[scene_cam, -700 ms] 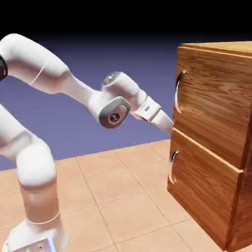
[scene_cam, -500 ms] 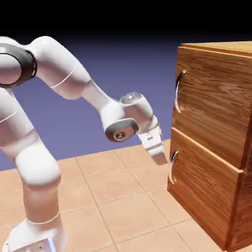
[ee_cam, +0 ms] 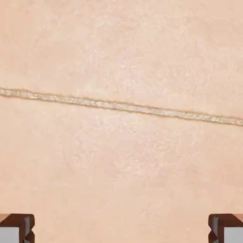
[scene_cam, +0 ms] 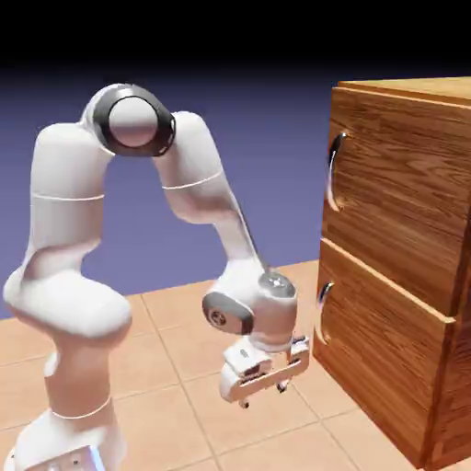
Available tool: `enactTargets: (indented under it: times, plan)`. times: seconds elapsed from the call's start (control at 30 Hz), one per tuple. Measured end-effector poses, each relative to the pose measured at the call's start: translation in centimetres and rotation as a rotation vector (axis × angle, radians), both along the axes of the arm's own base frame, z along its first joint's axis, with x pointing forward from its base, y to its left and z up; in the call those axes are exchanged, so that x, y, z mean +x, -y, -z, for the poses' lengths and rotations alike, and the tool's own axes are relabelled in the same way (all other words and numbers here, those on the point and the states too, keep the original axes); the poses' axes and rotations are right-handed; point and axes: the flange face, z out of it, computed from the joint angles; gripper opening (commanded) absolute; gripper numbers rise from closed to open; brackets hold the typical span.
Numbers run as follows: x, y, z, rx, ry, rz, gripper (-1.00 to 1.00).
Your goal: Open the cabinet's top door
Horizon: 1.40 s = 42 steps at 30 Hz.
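Pointing down beside the cabinet [scene_cam: 400, 345], claw [scene_cam: 262, 406] spread wide with nothing in it.
The top door [scene_cam: 400, 189] looks closed on the cabinet's upper half, its handle [scene_cam: 335, 172] well above the claw. If the arm [scene_cam: 198, 175] swings straight up from so near the cabinet, the hand might knock the lower handle [scene_cam: 323, 313]; and with the fingers aimed at the floor tiles [scene_cam: 198, 419], they could miss the upper handle altogether.

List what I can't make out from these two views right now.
- Cabinet's far side: exterior view, turned away from the camera.
- Cabinet's lower right corner: exterior view, cut off by the picture's edge.
- Both handles, upper and lower: outside the hand view.
- Fingers' lower parts: hand view, cut off by the bottom edge.
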Motion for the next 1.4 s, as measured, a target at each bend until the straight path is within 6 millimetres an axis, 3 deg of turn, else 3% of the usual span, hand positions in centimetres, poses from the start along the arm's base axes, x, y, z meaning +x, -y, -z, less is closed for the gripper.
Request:
enactTargets:
  times: [0.17, 0.37, 0.57, 0.77, 0.9, 1.0, 1.17, 1.33, 1.4]
  plan:
    - [-2.2, 3.1, 1.6, -0.108, -0.065, 0.349, 0.00]
    - [-3.3, 6.8, 0.4, -0.252, 0.002, 0.745, 0.00]
    - [-2.2, 9.2, -3.7, -0.328, 0.228, 1.089, 0.00]
    - [0.6, 9.1, -10.3, -0.251, 0.568, 1.348, 0.00]
    - [2.8, 7.2, -15.7, -0.087, 0.814, 1.451, 0.00]
    - [4.3, 4.5, -20.2, 0.099, 0.985, 1.485, 0.00]
    - [5.6, -2.1, -28.0, 0.510, 1.194, 1.447, 0.00]
    - [4.2, -11.0, -35.7, 1.002, 1.255, 1.286, 0.00]
    - [4.1, -11.3, -35.9, 1.015, 1.254, 1.280, 0.00]
